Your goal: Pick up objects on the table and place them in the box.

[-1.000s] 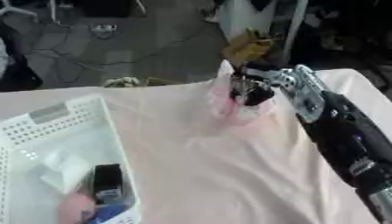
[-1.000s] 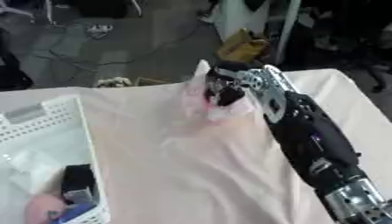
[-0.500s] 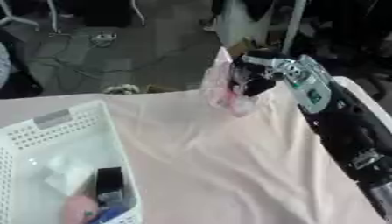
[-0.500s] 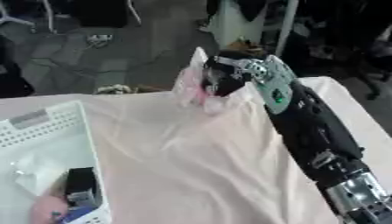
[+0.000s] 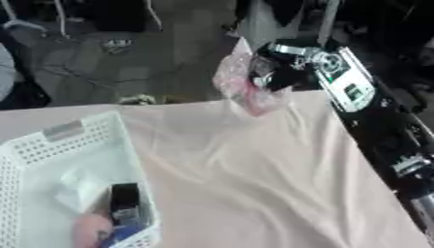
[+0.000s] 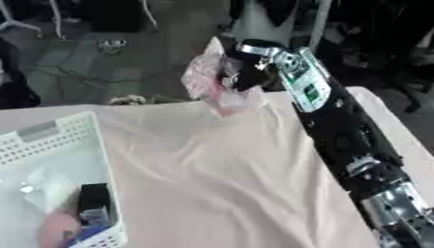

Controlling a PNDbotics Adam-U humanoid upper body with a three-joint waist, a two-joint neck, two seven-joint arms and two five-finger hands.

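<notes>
At the near left sits the white perforated box point(image 5: 51, 145), its right wall just short of the middle of the table. Inside it lie a clear packet point(image 5: 78, 191), a black item point(image 5: 125, 203), and something pink point(image 5: 89, 230) at the near corner. To its right the pink cloth point(image 5: 254, 184) runs wide and bare, wrinkled, out to the far edge and the right edge. At the far edge, above the cloth, my right hand point(image 5: 275, 72) has its fingers curled round a crinkled clear bag point(image 5: 237, 85) with pink inside, held up off the table. My left hand shows nowhere.
</notes>
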